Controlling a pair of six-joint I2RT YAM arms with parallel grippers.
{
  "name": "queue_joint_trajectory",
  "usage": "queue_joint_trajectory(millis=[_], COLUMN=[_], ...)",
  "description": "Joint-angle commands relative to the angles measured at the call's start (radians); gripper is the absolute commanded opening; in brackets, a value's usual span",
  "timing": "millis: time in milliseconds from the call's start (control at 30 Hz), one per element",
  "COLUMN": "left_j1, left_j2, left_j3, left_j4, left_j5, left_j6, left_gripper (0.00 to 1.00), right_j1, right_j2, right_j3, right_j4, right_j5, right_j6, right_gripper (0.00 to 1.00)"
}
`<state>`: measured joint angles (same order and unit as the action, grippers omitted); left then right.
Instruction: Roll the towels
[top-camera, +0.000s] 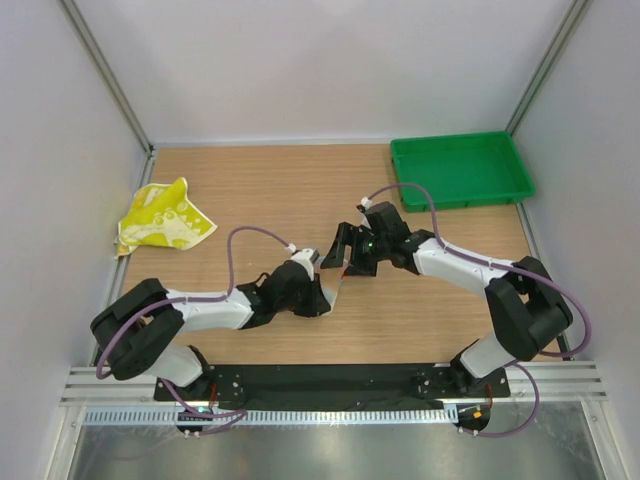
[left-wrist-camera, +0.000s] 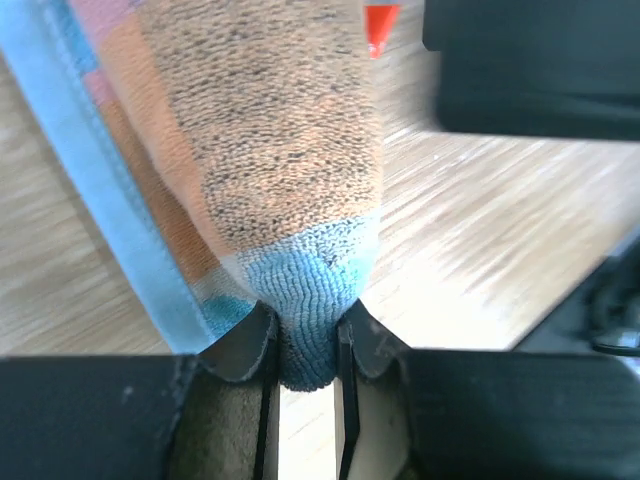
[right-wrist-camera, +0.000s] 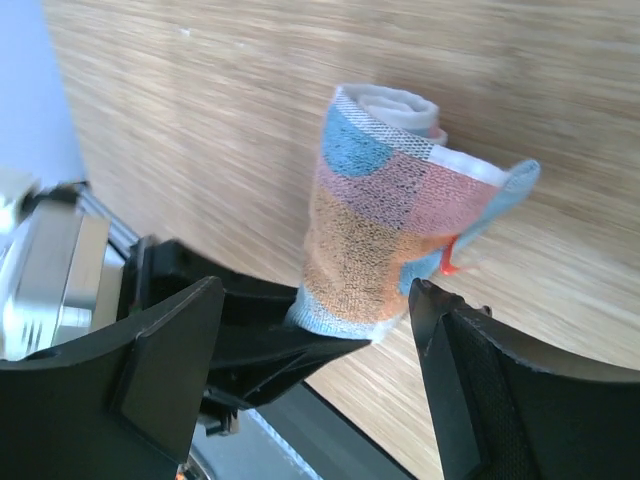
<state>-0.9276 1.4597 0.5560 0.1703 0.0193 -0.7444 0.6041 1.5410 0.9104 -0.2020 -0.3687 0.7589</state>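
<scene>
- Blue towel (right-wrist-camera: 375, 225): rolled into a short, loose cylinder. The outside showed orange-pink and blue patches, and a pale inner layer showed at the open end. The outer flap stood slightly away from the roll. A small orange tag (right-wrist-camera: 450, 262) stuck out at the flap edge.
- Position of the roll: near the middle of the surface (top-camera: 280, 190), towards the near side and between the two arms. It was held up by one end, and the rest leaned out over the wood. Whether any part touched the surface could not be told.
- Left gripper (left-wrist-camera: 305, 350): clamped on the blue end of the roll. The cloth was pinched and bunched between the two fingers (left-wrist-camera: 245, 345), which stood close together.
- Right gripper (right-wrist-camera: 318, 295): fingers spread wide apart, just beside the roll and facing it. In the right wrist view the roll appeared between the two fingers (right-wrist-camera: 165, 360), and neither one touched it.
- Yellow towel (top-camera: 165, 215): unrolled and lying rumpled on the far-left part of the surface. It sat close to the left wall, with a white-green pattern showing, well apart from both grippers.
- Green tray (top-camera: 460, 172): sat at the far-right corner of the surface, well apart from both towels.
</scene>
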Motion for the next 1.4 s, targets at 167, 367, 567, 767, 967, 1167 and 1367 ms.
queue_joint_trajectory(millis=[167,367,567,767,967,1167,1367], left_j1=[0.111,0.134,0.134,0.134,0.133,0.128,0.115], left_j2=[-0.010,0.002,0.027,0.013,0.013,0.033,0.033], left_j3=[-0.160,-0.188,-0.180,-0.146,-0.078,-0.004,0.058], left_j4=[0.101,0.117,0.109,0.038,-0.078,-0.152,-0.192], left_j5=[0.209,0.229,0.241,0.225,0.197,0.209,0.243], left_j6=[-0.179,-0.197,-0.176,-0.130,-0.033,0.036,0.051], left_gripper=[0.00,0.00,0.00,0.00,0.00,0.04,0.47], right_j1=[-0.006,-0.003,-0.003,0.017,0.057,0.095,0.108], right_j2=[-0.013,0.019,0.086,0.165,0.218,0.275,0.327], right_j3=[-0.162,-0.183,-0.165,-0.085,-0.065,-0.073,-0.107], right_j4=[0.345,0.383,0.400,0.306,0.302,0.355,0.490], right_j5=[-0.105,-0.108,-0.096,-0.050,-0.032,-0.041,-0.085], right_j6=[0.125,0.129,0.129,0.073,0.068,0.100,0.148], right_gripper=[0.81,0.79,0.78,0.77,0.71,0.41,0.06])
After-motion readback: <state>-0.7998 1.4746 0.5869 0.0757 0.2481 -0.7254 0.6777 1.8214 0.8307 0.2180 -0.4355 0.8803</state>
